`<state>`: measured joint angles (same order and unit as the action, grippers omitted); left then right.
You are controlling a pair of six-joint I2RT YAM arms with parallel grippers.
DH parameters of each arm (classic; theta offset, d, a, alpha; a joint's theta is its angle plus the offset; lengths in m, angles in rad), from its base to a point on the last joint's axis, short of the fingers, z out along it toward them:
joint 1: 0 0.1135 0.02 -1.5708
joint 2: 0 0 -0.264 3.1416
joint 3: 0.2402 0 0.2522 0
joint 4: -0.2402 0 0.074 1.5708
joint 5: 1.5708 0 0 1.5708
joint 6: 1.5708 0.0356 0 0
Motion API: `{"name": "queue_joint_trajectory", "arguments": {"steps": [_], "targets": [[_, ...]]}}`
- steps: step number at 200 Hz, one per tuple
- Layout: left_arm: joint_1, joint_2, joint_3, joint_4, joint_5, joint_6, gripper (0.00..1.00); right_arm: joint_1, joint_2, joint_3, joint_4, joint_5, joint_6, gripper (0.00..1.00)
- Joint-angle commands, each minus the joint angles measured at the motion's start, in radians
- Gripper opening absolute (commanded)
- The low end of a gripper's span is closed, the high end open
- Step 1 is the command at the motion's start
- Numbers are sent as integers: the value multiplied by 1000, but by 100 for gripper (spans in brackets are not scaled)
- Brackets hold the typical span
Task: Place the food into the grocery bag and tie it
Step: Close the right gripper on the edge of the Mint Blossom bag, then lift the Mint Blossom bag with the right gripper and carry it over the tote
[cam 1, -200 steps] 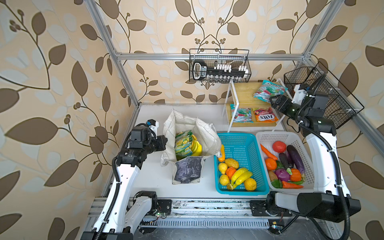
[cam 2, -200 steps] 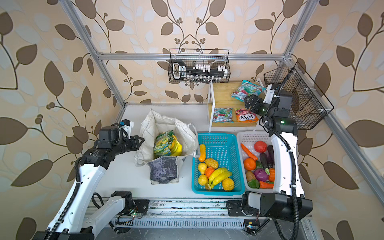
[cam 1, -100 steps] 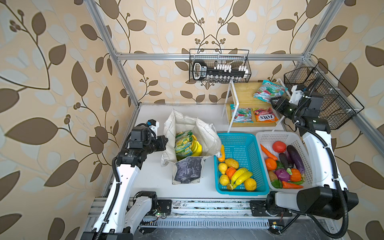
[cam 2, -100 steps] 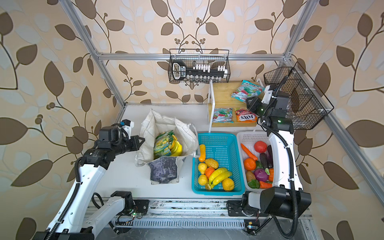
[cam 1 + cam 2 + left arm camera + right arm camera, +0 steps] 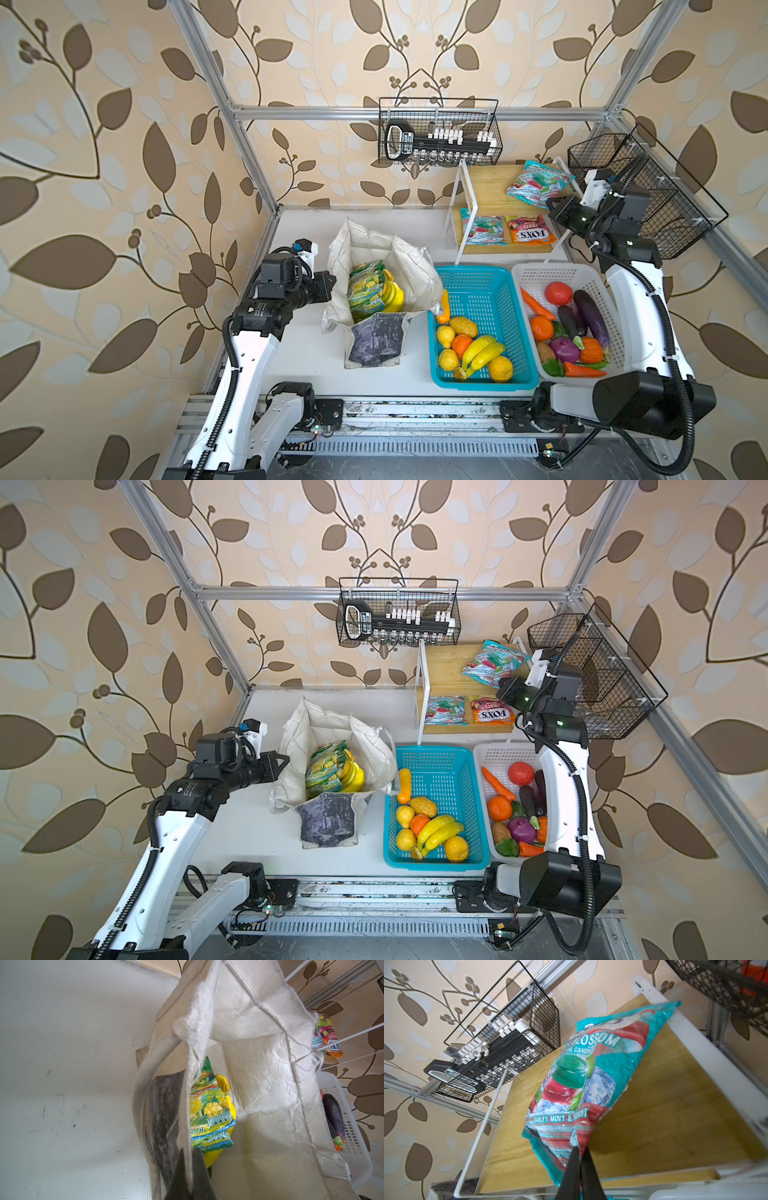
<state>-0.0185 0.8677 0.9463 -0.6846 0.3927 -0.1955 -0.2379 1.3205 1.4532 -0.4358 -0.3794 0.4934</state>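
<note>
The grocery bag (image 5: pixel 411 266) stands open at centre left in both top views, its marbled panel facing the front. Green-yellow snack packets (image 5: pixel 365 291) and a yellow banana bunch (image 5: pixel 392 293) lie inside it. My left gripper (image 5: pixel 330 282) is at the bag's left rim. In the left wrist view it (image 5: pixel 188 1159) is shut on the cloth edge, holding the mouth open. My right gripper (image 5: pixel 550 205) reaches to the upper wooden shelf. In the right wrist view it (image 5: pixel 580 1153) is shut on the corner of a teal-red snack packet (image 5: pixel 581 1076).
A turquoise basket (image 5: pixel 498 291) holds bananas and round yellow and orange fruit. Beside it a white basket (image 5: pixel 540 270) holds toy vegetables. Two more packets (image 5: pixel 482 230) lie on the lower shelf. Black wire baskets (image 5: pixel 440 133) hang on the back and right walls.
My right gripper has moved slightly in toward the upper shelf and closed from open onto the teal-red packet's corner. The left arm and the bag have not moved.
</note>
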Motion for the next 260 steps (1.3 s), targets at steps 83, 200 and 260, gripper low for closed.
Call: {"name": "queue_joint_trajectory", "arguments": {"steps": [83,200,260], "targets": [[-2,-4,8,11,14,16,0,12,-76,126,19,-84,3,0],[-1,-19,3,17,10,19,0,2,-131,152,82,-237,101,0],[-1,-18,2,17,11,20,0,15,-186,160,97,-307,137,0]]}}
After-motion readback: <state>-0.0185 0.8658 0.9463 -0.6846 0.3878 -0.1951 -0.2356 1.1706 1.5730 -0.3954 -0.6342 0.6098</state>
